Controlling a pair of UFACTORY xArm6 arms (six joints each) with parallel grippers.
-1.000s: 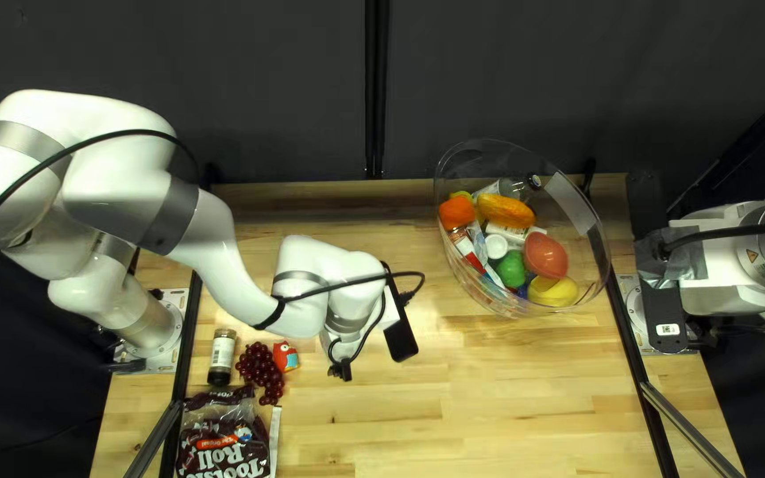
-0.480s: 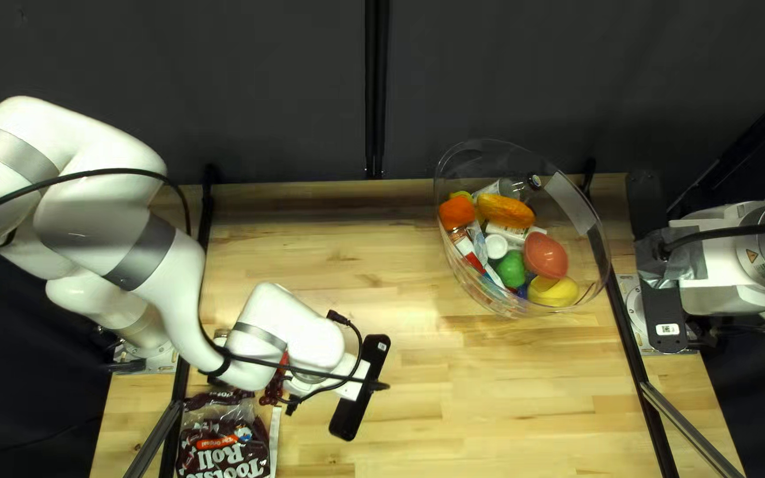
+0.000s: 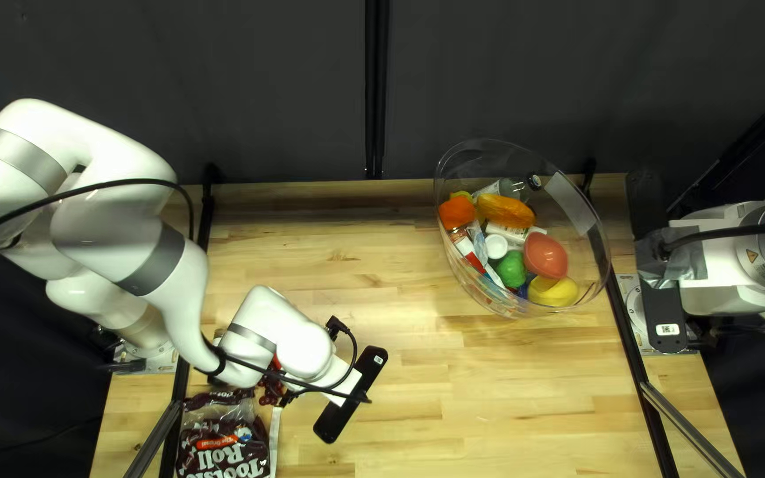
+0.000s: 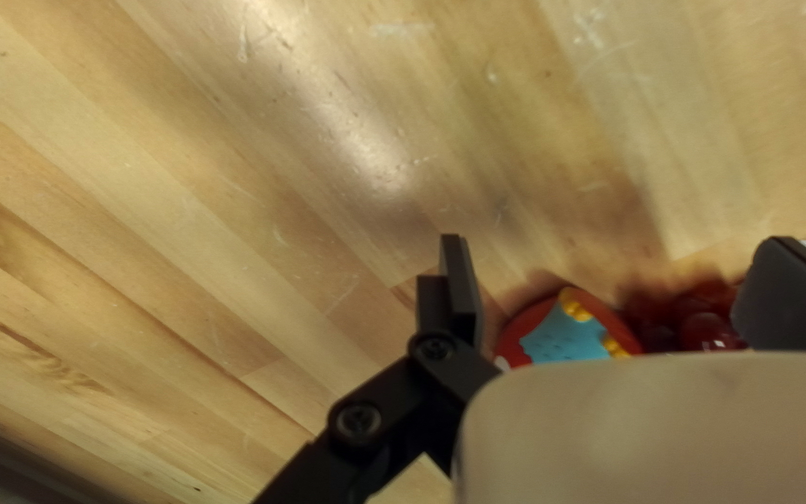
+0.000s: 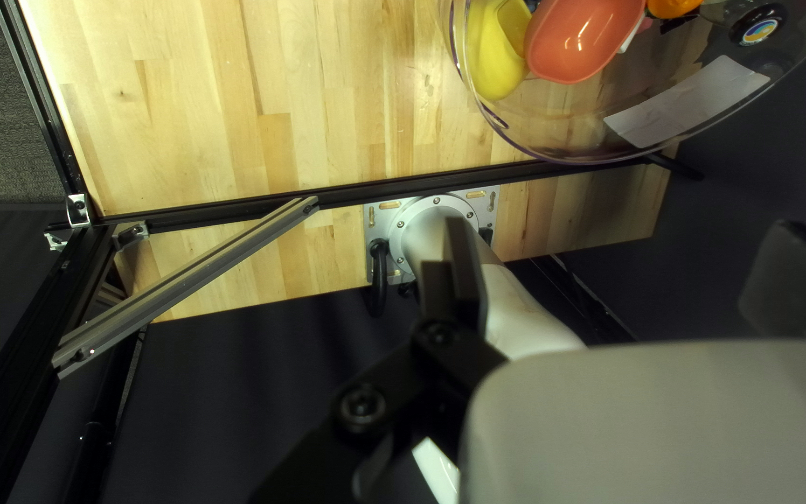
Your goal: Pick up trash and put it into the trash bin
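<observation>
Candy bag [image 3: 225, 450] is lying on the table [image 3: 506, 389], grapes [image 4: 707, 330] and red toy [image 4: 563, 332] sitting just beyond; all waiting for pickup. Left gripper [image 4: 616, 245] is hovering there, fingers standing wide, nothing held. Clear bin [image 3: 473, 285] is already holding a big pile, so I'm judging us mostly done. Right gripper [image 5: 619, 233] is hanging wide and empty.

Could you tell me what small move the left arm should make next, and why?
Probably shift the left gripper slightly to centre it over the red-and-blue item before lowering. Its two fingers stand wide apart, with that item nearer one and the dark red grapes nearer the other, so closing here might catch both.
</observation>
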